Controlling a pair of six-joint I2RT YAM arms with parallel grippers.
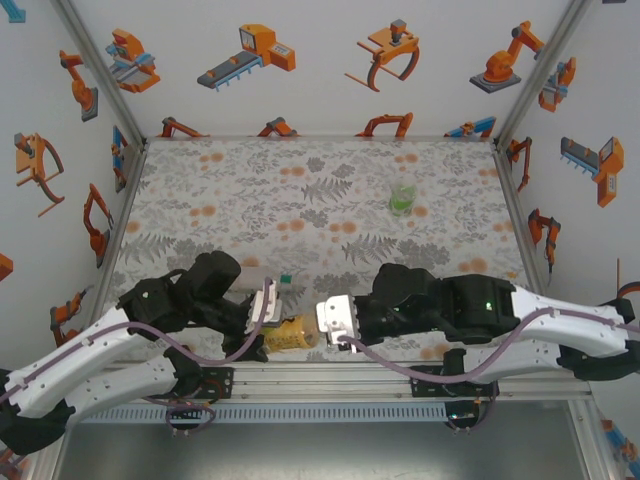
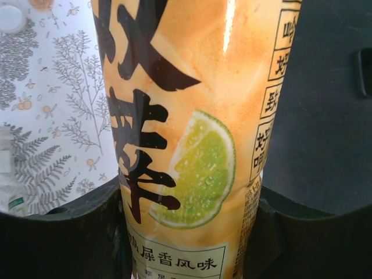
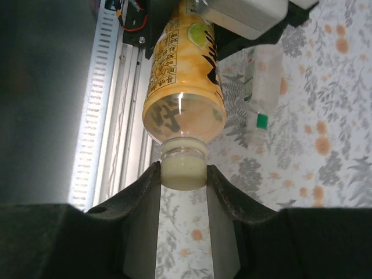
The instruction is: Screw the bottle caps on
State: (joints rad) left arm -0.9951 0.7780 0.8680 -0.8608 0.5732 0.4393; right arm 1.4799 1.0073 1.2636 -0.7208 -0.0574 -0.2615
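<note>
While the left gripper [image 1: 268, 326] is clamped tight around the labelled body of the amber bottle [image 1: 291, 333], the right gripper [image 3: 183, 177] is pinched on the pale cap [image 3: 183, 170] that sits on that bottle's neck, with 1 finger [image 3: 139, 197] pressed to each side of it. From above, the amber bottle is held tilted between the 2 grippers at the near edge of the table [image 1: 330, 230], neck pointing toward the right gripper. It hangs well above the flowered cloth [image 1: 250, 200]. In the left wrist view its orange label, with dark lettering and a lime slice [image 2: 200, 171], stands between the dark fingers [image 2: 58, 238]. Just beyond the amber bottle, on its far side, the clear bottle [image 3: 266, 75] lies on its side, with a small green patch [image 3: 261, 121] near its narrow end; whether that patch is a cap cannot be told. A white cap [image 2: 10, 16] lies loose on the cloth, farther from the amber bottle than the clear bottle is. Well apart from the amber bottle, toward the far right of the table, the green bottle [image 1: 402, 197] stands upright; its top is too small to make out.
</note>
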